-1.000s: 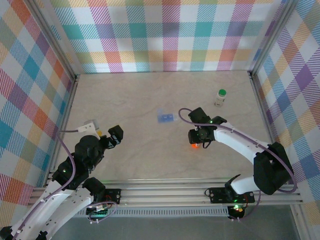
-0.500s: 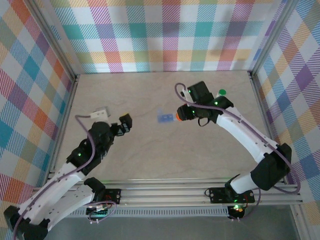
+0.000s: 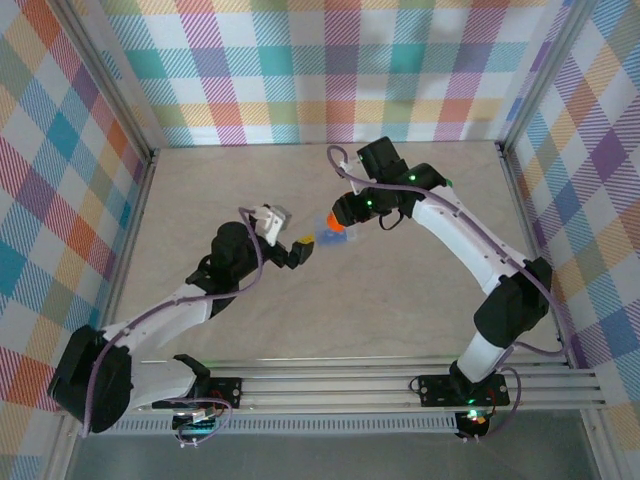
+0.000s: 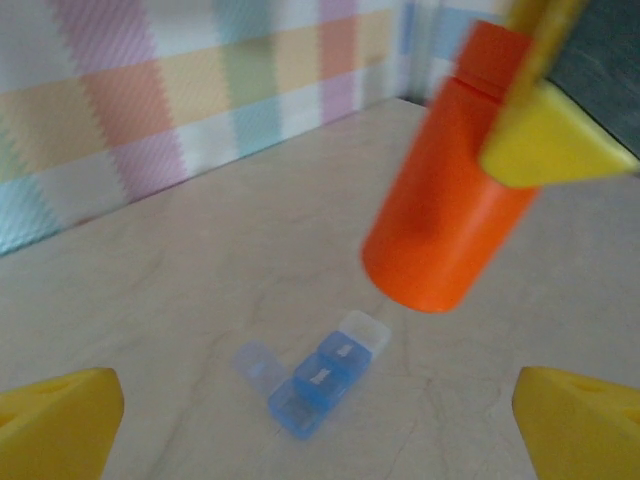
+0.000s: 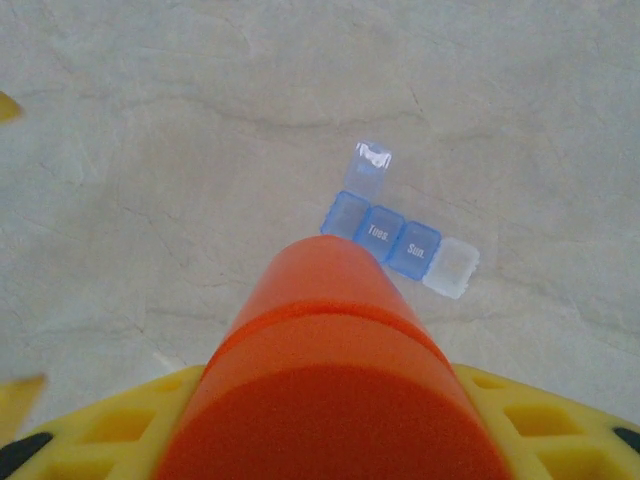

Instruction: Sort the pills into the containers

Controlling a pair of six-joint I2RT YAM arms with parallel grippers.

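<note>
Pale marbled desk (image 3: 230, 190) fills my overhead feed, boxed in by plaid walls (image 3: 330, 70). Near its middle hangs the orange pill bottle (image 3: 337, 222), lifted off the surface and clamped in the right jaws. On the right wrist feed the bottle (image 5: 330, 390) runs away from the lens between two yellow fingers (image 5: 540, 415), with its far end pointing down at the blue box (image 5: 385, 238). From the left wrist camera I see it tilted in the air (image 4: 445, 190), with one yellow finger (image 4: 550, 145) of the right jaws pressed against its upper side.

The blue box lies flat on the desk just under the bottle, with a clear gap between the two. I count three blue cells in a row and a paler, clear cell at one end. One clear lid (image 5: 367, 165) is flipped open off the blue cell at the other end. Overhead, the bottle partly covers the box (image 3: 322, 238).

The left jaws stand wide apart and empty. Their yellow fingertips (image 4: 60, 425) sit in the bottom corners of the left wrist feed, with the box (image 4: 318, 385) ahead and between them. Overhead, the left arm (image 3: 180, 310) reaches in from the near left, and its jaws stop just left of the bottle and box, touching neither. The right arm (image 3: 470, 240) arcs in from the near right.
</note>
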